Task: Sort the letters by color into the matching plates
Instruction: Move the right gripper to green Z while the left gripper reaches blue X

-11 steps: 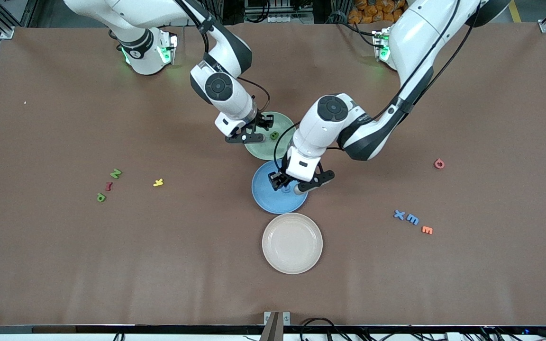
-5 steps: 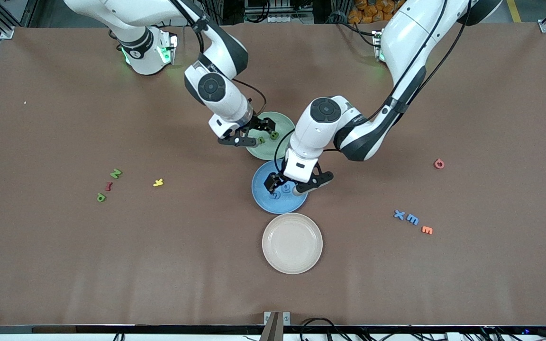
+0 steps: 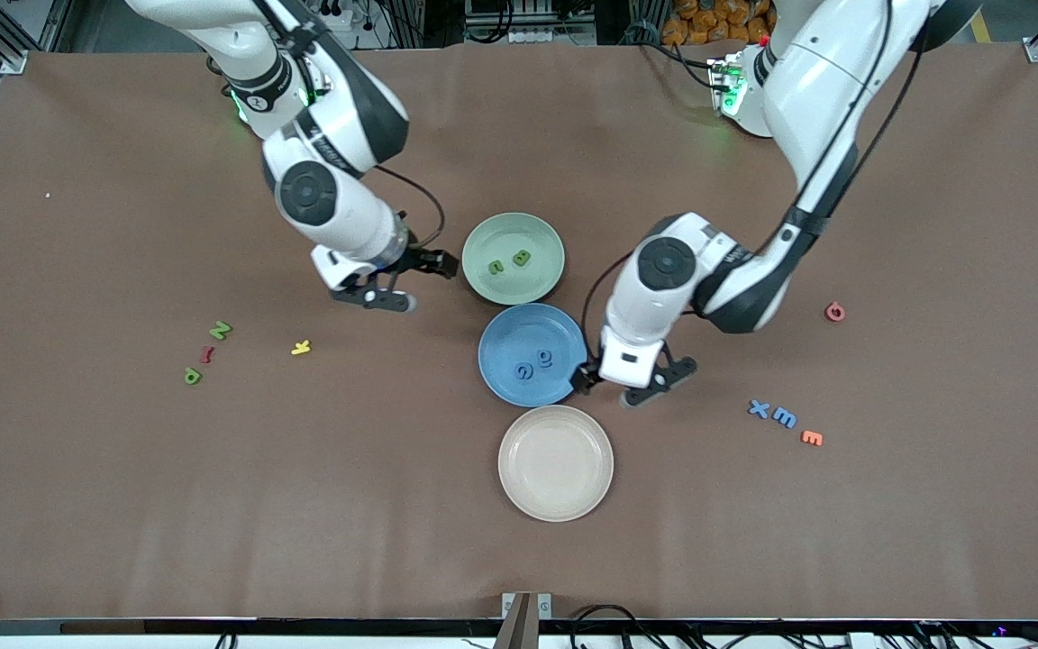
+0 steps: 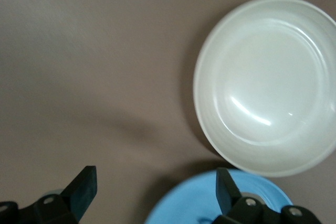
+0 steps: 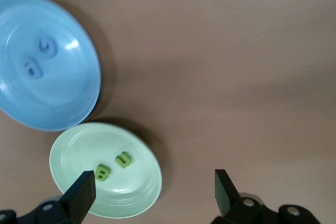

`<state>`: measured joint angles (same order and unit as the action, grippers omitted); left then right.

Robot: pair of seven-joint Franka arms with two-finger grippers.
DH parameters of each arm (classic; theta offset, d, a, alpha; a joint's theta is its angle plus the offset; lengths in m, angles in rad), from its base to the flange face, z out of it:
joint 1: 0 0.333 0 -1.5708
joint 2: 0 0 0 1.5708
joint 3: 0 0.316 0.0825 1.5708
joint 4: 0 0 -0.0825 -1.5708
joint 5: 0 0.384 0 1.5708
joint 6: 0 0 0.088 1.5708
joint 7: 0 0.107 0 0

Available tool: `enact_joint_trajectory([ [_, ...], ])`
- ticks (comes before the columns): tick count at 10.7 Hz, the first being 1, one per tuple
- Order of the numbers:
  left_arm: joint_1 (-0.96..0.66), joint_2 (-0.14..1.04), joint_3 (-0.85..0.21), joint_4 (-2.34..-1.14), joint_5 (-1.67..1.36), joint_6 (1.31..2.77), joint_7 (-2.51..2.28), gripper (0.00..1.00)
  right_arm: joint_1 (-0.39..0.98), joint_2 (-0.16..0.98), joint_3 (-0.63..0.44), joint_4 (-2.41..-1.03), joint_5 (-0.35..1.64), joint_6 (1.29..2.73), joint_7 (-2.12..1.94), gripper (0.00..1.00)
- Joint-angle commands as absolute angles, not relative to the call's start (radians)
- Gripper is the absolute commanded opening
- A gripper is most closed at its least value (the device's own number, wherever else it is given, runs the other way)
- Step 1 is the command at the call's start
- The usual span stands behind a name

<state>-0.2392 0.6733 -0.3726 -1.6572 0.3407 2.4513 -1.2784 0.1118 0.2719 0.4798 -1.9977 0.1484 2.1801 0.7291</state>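
The pale green plate [image 3: 532, 234] holds two green letters [image 3: 522, 258], also seen in the right wrist view [image 5: 123, 159]. The blue plate [image 3: 505, 342], nearer the front camera, holds two blue letters [image 3: 545, 358]. My right gripper [image 3: 420, 282] is open and empty over bare table beside the green plate [image 5: 79, 150]. My left gripper [image 3: 632, 389] is open and empty over the table beside the blue plate's rim [image 4: 194, 208]. Two green letters [image 3: 220, 330] lie toward the right arm's end. Two blue letters [image 3: 759, 408] lie toward the left arm's end.
A beige plate [image 3: 555, 462] sits empty nearest the front camera. A red letter [image 3: 206, 353] and a yellow letter [image 3: 301, 346] lie by the loose green ones. An orange letter [image 3: 812, 438] lies by the loose blue ones, and a red one [image 3: 834, 312] lies apart.
Both grippers have left their plates. The right one moved off the green plate, which now shows two letters. The left one moved off the blue plate, which now shows two letters.
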Motion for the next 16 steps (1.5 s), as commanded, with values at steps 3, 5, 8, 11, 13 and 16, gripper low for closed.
enact_joint_trajectory([
  [3,-0.131,0.667,-0.382,-1.663,0.371,2.381,-1.105,1.00,0.077,0.219,0.234,-2.005,0.132,2.022,0.710,1.00],
  [5,-0.088,0.664,-0.382,-1.664,0.371,2.333,-0.946,1.00,0.081,0.224,0.129,-2.017,0.132,2.022,0.710,1.00],
  [8,-0.011,0.661,-0.382,-1.689,0.371,2.319,-0.703,1.00,0.084,0.235,-0.001,-2.028,0.132,2.020,0.727,1.00],
  [11,0.055,0.664,-0.382,-1.710,0.371,2.318,-0.521,1.00,0.089,0.239,-0.107,-2.031,0.132,2.016,0.723,1.00],
  [13,0.109,0.666,-0.382,-1.724,0.371,2.318,-0.370,1.00,0.089,0.252,-0.136,-2.063,0.129,2.083,0.675,1.00],
  [16,0.130,0.678,-0.382,-1.724,0.371,2.321,-0.312,1.00,0.087,0.282,-0.161,-2.098,0.129,2.190,0.589,0.91],
])
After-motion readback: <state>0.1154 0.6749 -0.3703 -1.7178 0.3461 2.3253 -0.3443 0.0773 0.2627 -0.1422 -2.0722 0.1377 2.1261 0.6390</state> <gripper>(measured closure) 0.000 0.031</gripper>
